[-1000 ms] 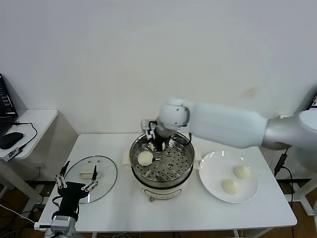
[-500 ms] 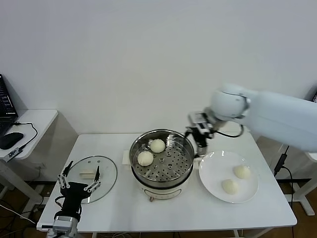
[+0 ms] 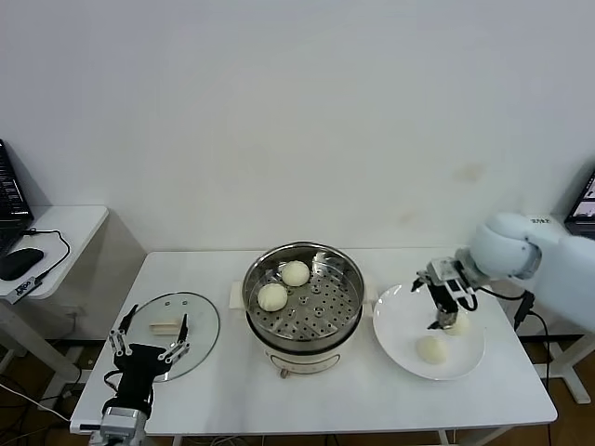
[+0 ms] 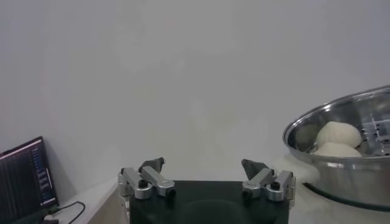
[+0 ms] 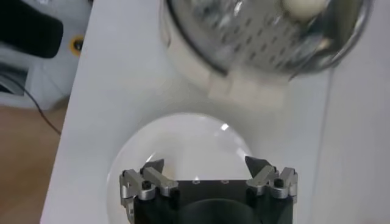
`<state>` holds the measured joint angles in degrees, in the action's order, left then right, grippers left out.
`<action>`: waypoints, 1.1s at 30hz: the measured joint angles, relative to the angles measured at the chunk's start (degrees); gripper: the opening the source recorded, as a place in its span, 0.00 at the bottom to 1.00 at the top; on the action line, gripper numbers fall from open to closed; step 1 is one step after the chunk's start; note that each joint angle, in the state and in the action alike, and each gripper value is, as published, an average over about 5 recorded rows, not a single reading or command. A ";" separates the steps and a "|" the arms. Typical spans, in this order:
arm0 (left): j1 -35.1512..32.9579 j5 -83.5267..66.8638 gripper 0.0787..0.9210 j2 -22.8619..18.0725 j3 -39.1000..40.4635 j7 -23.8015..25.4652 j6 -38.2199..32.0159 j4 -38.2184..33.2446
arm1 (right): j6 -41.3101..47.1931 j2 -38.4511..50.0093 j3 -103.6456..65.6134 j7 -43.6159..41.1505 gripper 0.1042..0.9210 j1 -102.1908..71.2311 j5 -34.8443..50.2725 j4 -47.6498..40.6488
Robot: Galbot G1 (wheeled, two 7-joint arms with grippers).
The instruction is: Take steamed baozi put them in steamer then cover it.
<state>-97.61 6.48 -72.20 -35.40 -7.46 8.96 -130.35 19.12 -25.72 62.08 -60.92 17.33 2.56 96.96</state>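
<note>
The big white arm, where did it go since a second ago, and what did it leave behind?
The right gripper let go of a second bun in the steamer, then swung over the plate, fingers open above the two buns left there. The first steamer bun, the cover and the left gripper stayed put.

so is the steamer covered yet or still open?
Open. The cover lies flat on the table left of the steamer, and two baozi sit exposed on its tray.

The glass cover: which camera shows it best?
Head view: the cover lies whole on the table's left side, handle visible, beside the steamer. Neither wrist view shows it.
</note>
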 measured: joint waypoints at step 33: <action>-0.65 0.29 0.88 -0.70 -0.68 -0.03 -0.08 1.19 | -0.51 -5.70 -19.35 3.43 0.78 -28.40 -11.46 -13.18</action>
<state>-98.26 6.77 -72.90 -36.07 -7.49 8.88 -129.16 18.61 -31.42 42.73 -57.49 -11.07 -8.91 83.77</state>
